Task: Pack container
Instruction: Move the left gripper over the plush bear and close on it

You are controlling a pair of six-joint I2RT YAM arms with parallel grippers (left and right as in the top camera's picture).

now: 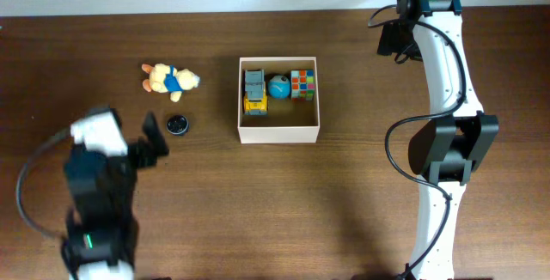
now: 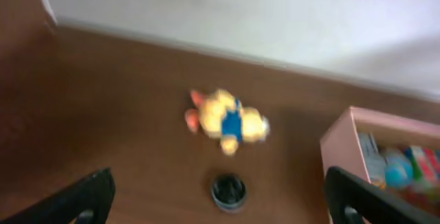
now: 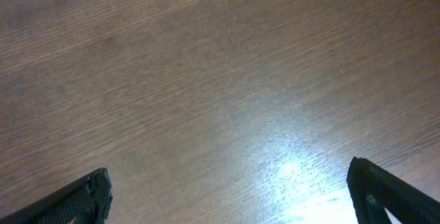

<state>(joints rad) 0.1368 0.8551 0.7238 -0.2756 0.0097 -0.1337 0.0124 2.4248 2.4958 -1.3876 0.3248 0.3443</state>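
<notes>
The container is a square cream cardboard box at the table's middle; it also shows in the left wrist view. Inside lie a toy truck, a blue ball and a colour cube. A yellow plush toy with a blue shirt lies left of the box, also in the left wrist view. A small black round cap lies below the plush toy. My left gripper is open and empty, just short of the cap. My right gripper is open and empty over bare table at the far right.
The brown wooden table meets a white wall at the back. The right arm stretches along the right side of the table.
</notes>
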